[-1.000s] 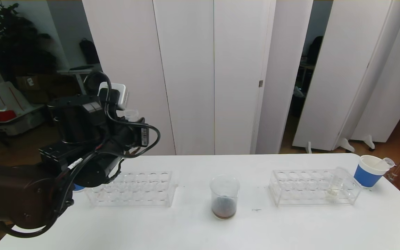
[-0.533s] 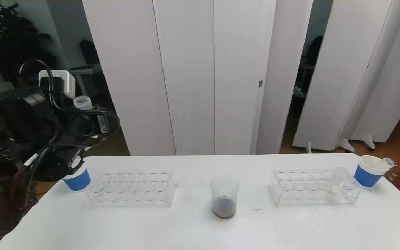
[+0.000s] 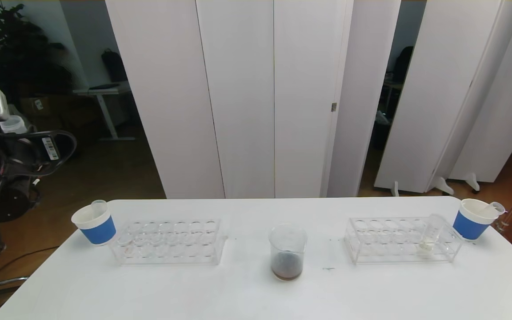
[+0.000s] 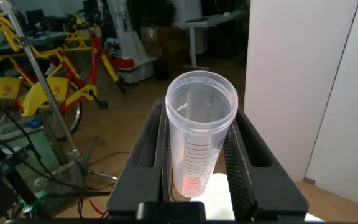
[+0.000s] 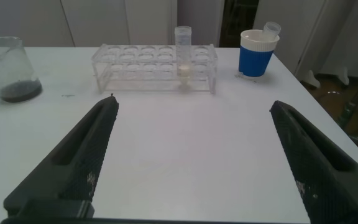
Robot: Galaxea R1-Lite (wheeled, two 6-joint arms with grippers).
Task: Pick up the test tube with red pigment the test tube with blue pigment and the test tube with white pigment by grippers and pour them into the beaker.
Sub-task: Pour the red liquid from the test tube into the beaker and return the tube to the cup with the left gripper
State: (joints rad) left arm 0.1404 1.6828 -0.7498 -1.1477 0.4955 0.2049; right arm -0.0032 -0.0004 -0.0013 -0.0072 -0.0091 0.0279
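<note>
My left gripper (image 4: 201, 118) is shut on the test tube with red pigment (image 4: 199, 137), a clear graduated tube with a little red at its bottom. In the head view it is off the table's left side, at the frame's edge (image 3: 14, 133). The beaker (image 3: 287, 251) stands mid-table with dark liquid in it. The test tube with white pigment (image 3: 429, 233) stands in the right rack (image 3: 400, 240). My right gripper (image 5: 192, 104) hangs open over bare table, facing that tube (image 5: 183, 53). The test tube with blue pigment is out of view.
An empty clear rack (image 3: 169, 242) lies left of the beaker. A blue-banded paper cup (image 3: 96, 224) at the far left and another (image 3: 471, 220) at the far right each hold a clear tube. White partition panels stand behind the table.
My left arm has swung left and back off the table with the tube still in its jaws, uncovering the left cup. The right gripper has stayed open.
</note>
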